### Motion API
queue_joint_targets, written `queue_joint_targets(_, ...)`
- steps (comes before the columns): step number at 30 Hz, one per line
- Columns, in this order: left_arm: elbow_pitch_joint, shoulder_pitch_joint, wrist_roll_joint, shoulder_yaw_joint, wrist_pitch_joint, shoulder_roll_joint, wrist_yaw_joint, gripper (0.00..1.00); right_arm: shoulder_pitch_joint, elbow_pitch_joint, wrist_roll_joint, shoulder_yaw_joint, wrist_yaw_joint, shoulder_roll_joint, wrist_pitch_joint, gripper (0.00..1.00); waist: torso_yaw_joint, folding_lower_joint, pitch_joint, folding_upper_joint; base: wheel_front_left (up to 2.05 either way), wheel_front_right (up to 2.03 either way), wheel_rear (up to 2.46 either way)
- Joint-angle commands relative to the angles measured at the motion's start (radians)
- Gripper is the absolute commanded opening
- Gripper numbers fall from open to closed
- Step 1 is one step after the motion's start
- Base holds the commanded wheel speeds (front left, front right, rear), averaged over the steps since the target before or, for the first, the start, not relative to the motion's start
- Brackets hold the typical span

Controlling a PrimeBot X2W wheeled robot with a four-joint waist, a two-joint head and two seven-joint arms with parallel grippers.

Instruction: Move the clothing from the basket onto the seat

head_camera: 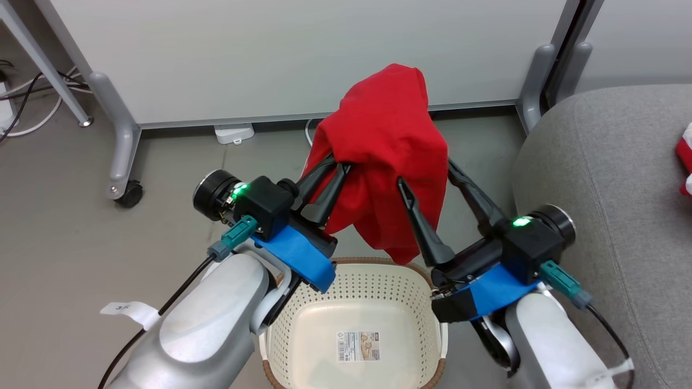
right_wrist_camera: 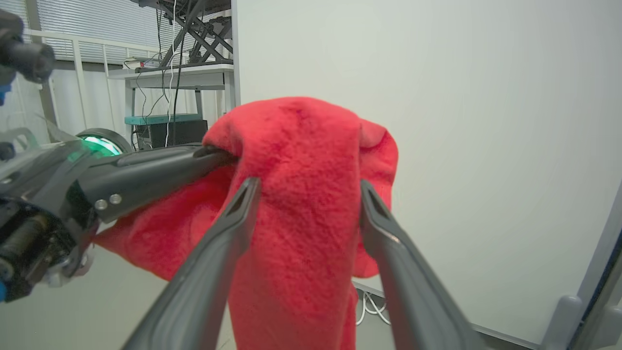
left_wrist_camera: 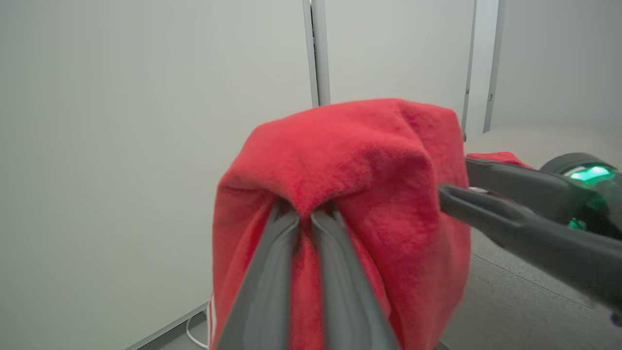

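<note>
The plain red shirt of the clothing (head_camera: 384,140) hangs in the air above the basket (head_camera: 357,286), held by my left gripper only. My left gripper (head_camera: 339,163) is shut on a fold at the shirt's left side, and the pinch shows clearly in the left wrist view (left_wrist_camera: 305,214). My right gripper (head_camera: 425,172) stands open, one finger on each side of the hanging cloth (right_wrist_camera: 301,204). The cream perforated basket sits low in the head view with a barcode sticker (head_camera: 358,346) on its bare floor. The grey seat (head_camera: 605,178) lies to the right, and a second red garment with white trim (head_camera: 685,156) rests at its far edge.
A white partition panel (head_camera: 303,54) on grey feet stands just behind the shirt, with a castor (head_camera: 128,193) at the left. Cables (head_camera: 32,102) and a white plug box (head_camera: 233,133) lie on the grey floor by the panel.
</note>
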Motion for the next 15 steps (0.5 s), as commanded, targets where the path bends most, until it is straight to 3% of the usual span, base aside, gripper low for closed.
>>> queue_joint_targets(1,-0.005,-0.019,0.008,-0.003,-0.002,-0.004,0.000,0.00,-0.023,0.021,0.008,0.012,0.000,-0.002,0.000,1.00,0.005,0.0000,0.005,-0.0001,0.00,0.00,0.00)
queue_joint_targets(10,-0.001,-0.036,0.014,-0.029,-0.004,-0.026,-0.008,0.00,-0.101,0.132,0.071,0.090,0.000,-0.002,0.000,1.00,0.027,0.0000,0.014,-0.0001,0.00,0.00,0.00)
queue_joint_targets(11,0.000,-0.037,0.014,-0.031,-0.004,-0.028,-0.009,0.00,-0.101,0.143,0.080,0.096,0.000,-0.002,0.000,0.78,0.028,0.0000,0.014,-0.0001,0.00,0.00,0.00)
queue_joint_targets(12,0.000,-0.038,0.014,-0.032,-0.004,-0.029,-0.009,0.00,-0.104,0.150,0.087,0.100,0.000,-0.002,0.000,0.31,0.029,0.0000,0.013,-0.0001,0.00,0.00,0.00)
queue_joint_targets(13,0.001,-0.038,0.014,-0.033,-0.005,-0.030,-0.009,0.00,-0.107,0.153,0.093,0.103,0.000,-0.002,0.000,0.00,0.030,0.0000,0.013,-0.0001,0.00,0.00,0.00)
queue_joint_targets(15,0.002,-0.037,0.014,-0.034,-0.005,-0.031,-0.009,0.00,-0.110,0.159,0.100,0.109,0.000,-0.002,0.000,0.00,0.031,0.0000,0.012,-0.0001,0.00,0.00,0.00)
